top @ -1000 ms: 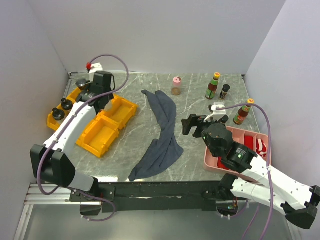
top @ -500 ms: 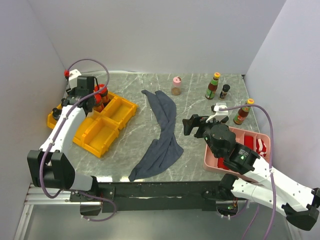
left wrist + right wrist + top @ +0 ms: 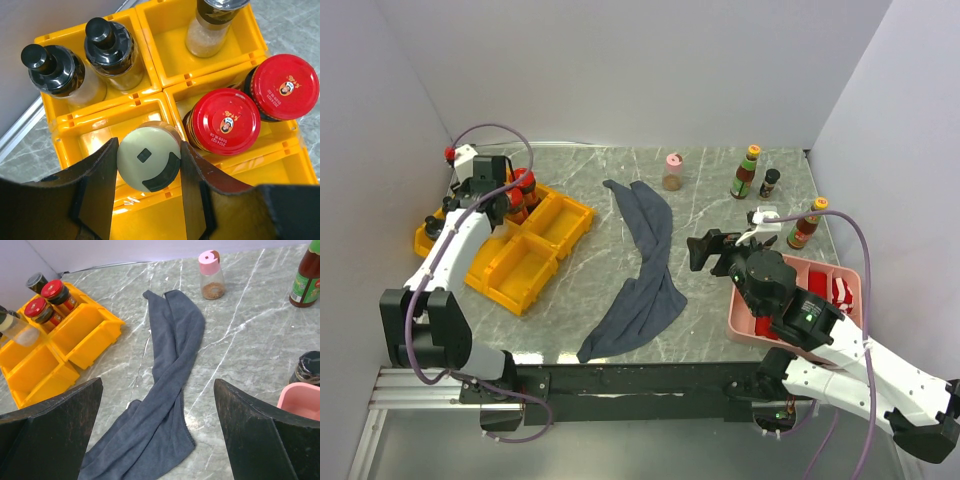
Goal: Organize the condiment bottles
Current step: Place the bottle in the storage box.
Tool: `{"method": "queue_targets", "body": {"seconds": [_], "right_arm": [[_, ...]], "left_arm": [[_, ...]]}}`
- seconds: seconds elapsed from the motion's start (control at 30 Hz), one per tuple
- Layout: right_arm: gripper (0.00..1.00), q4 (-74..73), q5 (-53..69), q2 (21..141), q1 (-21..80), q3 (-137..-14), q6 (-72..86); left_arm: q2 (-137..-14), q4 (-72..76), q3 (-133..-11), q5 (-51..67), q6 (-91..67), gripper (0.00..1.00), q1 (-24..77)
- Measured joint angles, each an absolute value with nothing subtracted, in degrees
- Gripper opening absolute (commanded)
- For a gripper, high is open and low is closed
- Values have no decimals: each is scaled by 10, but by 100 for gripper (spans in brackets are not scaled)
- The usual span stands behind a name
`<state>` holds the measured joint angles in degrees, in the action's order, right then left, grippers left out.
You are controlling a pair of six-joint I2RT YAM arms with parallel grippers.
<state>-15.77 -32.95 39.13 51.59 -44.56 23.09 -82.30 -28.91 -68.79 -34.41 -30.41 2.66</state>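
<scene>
Left fingers (image 3: 97,192): closed on the yellow-capped shaker (image 3: 148,162), one finger pressed against each side of its cap
Yellow-capped shaker: held between the left fingers, over a compartment of the yellow bins (image 3: 100,112); whether its base touches the bin cannot be told
Red-lidded jars (image 3: 226,121) (image 3: 282,86): two, stood upright and close together in the bins, just to the right of the left fingers
Black-capped bottles (image 3: 47,62) (image 3: 107,42): two, set side by side in the bins, beyond the left fingers and to their left
Silver-capped shaker (image 3: 212,25): stood in the compartment beyond the left fingers, to their right
Right fingers (image 3: 50,430): spread wide apart with nothing between them, held above the desk (image 3: 250,330)
Cloth (image 3: 165,390): laid in a long strip on the desk, ahead of the right fingers
Pink-capped shaker (image 3: 211,275): upright on the desk, well beyond the right fingers, near the far end of the cloth
Sauce bottles (image 3: 746,172) (image 3: 806,224): two, upright on the desk; one well beyond the right fingers, the other near them on their right, beside the pink tray (image 3: 825,265)
</scene>
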Motion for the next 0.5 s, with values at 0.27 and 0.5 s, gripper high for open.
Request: {"method": "queue_targets", "body": {"seconds": [0.27,0.5], "right_arm": [[100,-159,-329,383,516,-446,231],[100,-159,-330,383,516,-446,231]], "left_arm": [[-823,-264,-674,-365,-325,1,25],[-821,-273,-674,-384,-350,1,25]]}}
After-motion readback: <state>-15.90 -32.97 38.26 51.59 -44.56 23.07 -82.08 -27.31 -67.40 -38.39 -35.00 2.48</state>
